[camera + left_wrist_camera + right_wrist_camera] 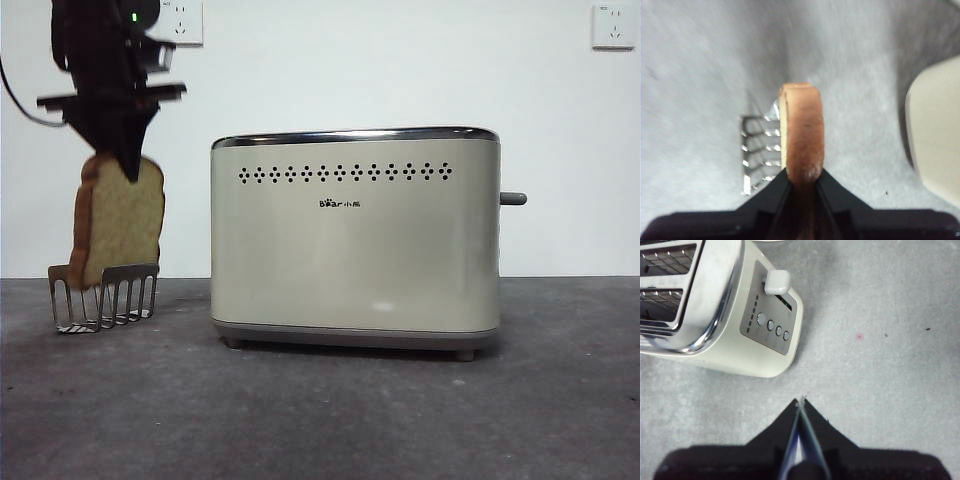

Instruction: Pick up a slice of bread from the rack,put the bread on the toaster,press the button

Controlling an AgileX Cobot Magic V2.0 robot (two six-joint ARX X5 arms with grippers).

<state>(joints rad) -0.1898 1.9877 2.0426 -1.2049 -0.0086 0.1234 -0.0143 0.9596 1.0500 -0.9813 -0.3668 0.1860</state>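
The rack stands left of the toaster, the slice of bread still partly in it.

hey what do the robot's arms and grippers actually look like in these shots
Both are matt black. The left gripper tapers to a downward point below a flat black crossbar; its wrist housing above carries a small green light, and a thin dark cable loops off at the side. In its wrist view the jaws form two wedge-shaped black prongs. The right gripper shows the same black wedges, with bluish-grey inner faces meeting at a fine tip.
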